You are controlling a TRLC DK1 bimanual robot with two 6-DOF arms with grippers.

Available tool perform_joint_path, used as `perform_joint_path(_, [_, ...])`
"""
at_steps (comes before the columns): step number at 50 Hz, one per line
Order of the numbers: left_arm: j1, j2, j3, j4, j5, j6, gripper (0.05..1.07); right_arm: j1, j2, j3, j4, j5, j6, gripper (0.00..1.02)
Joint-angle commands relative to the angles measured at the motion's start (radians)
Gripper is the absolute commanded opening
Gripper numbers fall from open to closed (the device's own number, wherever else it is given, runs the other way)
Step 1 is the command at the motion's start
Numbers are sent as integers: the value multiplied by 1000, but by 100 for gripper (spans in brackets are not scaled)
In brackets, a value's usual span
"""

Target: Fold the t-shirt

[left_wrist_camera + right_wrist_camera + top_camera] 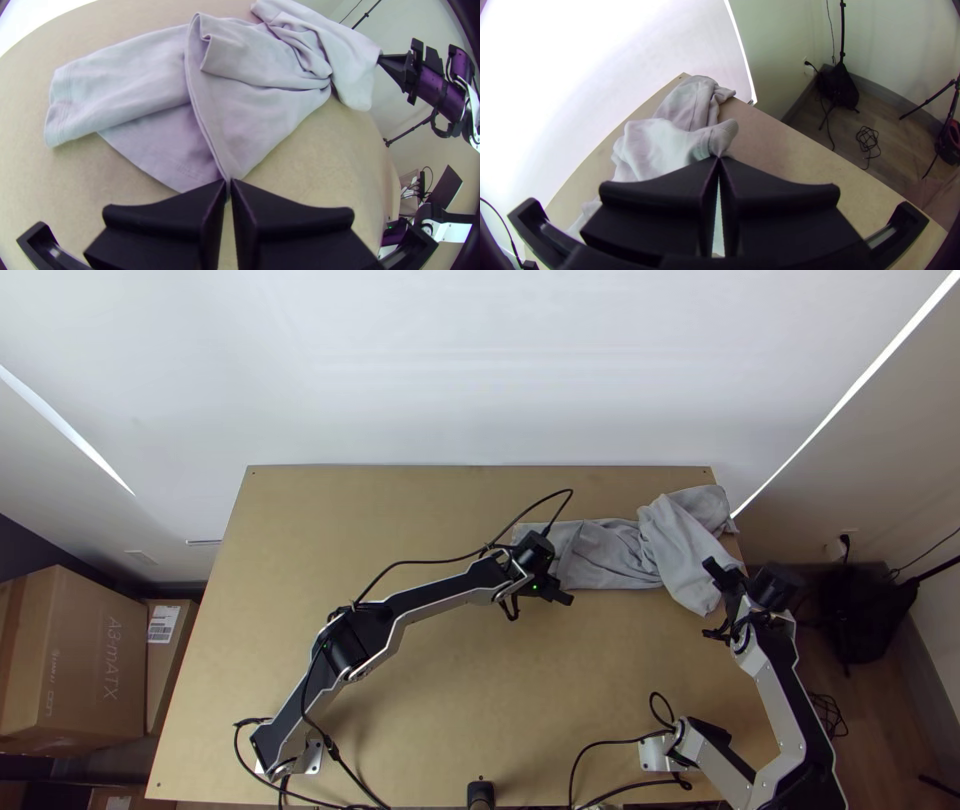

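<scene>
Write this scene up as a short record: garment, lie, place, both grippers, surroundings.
garment: grey t-shirt
lie: bunched and creased, overlapping itself, not neatly folded
place: far right part of the table
left gripper: shut on a cloth edge
right gripper: shut on a stitched end
surroundings: cardboard box left of the table

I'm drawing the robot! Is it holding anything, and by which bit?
Yes, both grippers hold the grey t-shirt. The left gripper pinches the end of a long edge; the right gripper pinches it at a stitched hem.
</scene>
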Motion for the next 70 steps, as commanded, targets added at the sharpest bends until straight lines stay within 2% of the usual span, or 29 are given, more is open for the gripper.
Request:
perform_joint_path(1, [33, -79, -89, -32, -4, -6, 8, 9, -34, -30, 6, -2, 25, 3])
perform_joint_path(11, [123, -300, -388, 57, -4, 0, 8, 11, -101, -28, -64, -3, 36, 3])
perform_joint_path(16, [166, -410, -533, 86, -4, -1, 8, 47, -189, -23, -141, -3, 34, 3])
perform_joint_path(25, [229, -603, -774, 139, -4, -4, 8, 227, -432, -54, -221, -115, 33, 3])
perform_joint_path(32, [289, -732, -923, 143, -3, 5, 8, 409, -535, -83, -241, -117, 39, 3])
perform_joint_path(36, [329, -806, -994, 143, 2, 14, 8, 439, -534, -89, -241, -118, 47, 3])
perform_joint_path(51, [528, -1054, -1208, 132, 45, 103, 8, 452, -376, -122, -227, -120, 51, 3])
perform_joint_path(58, [585, -1113, -1239, 104, 65, 128, 8, 452, -232, -118, -127, -120, 85, 3])
perform_joint_path(65, [582, -1154, -1239, 89, 65, 126, 8, 454, 6, -68, -15, -134, 145, 3])
perform_joint_path(70, [577, -1165, -1231, 80, 65, 118, 8, 448, 177, -28, 60, -135, 154, 3])
